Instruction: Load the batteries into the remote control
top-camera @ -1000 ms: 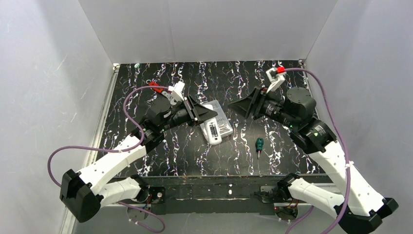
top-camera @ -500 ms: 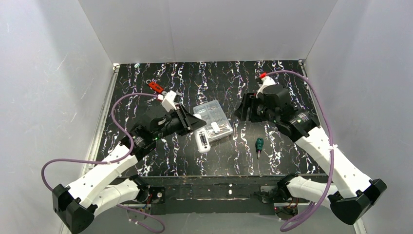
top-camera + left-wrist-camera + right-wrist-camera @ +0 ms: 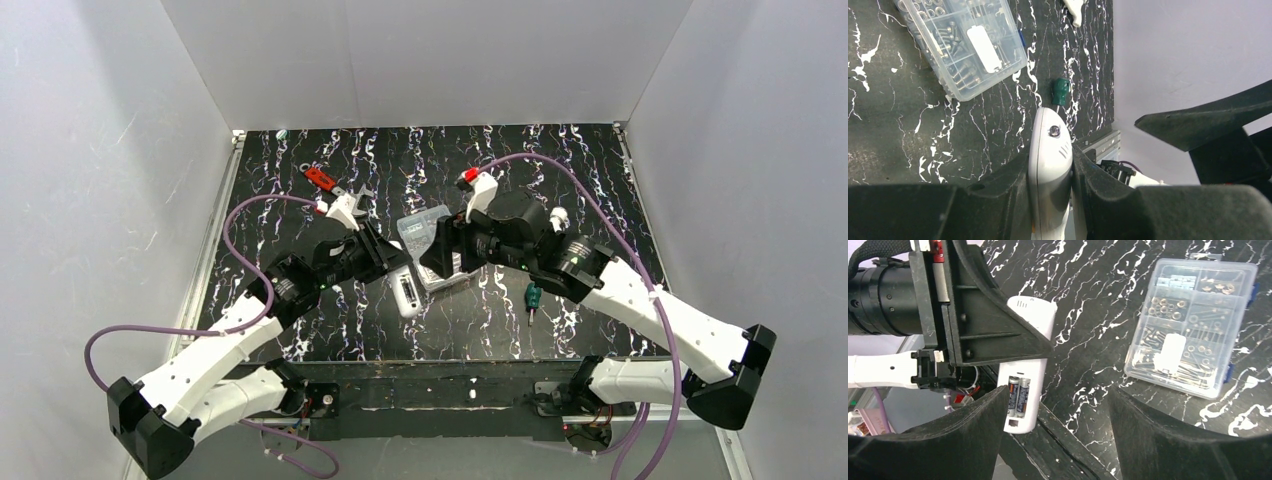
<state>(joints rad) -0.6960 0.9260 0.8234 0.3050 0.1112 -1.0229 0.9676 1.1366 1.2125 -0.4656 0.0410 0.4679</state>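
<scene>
Marbled table (image 3: 590,190), left end effector (image 3: 1050,155) clamping remote control (image 3: 1029,371), right end effector (image 3: 1058,405) released, nearer

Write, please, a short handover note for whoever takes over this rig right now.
Left gripper: shut on the remote, clamped by its front and back faces.
Right gripper: open and empty, hovering near the remote and the clear box.
Done: two batteries sit in the remote's open compartment.
Left: the cover is not on; a white piece lying on the box may be it.
The screwdriver lies on the table, untouched.
</scene>
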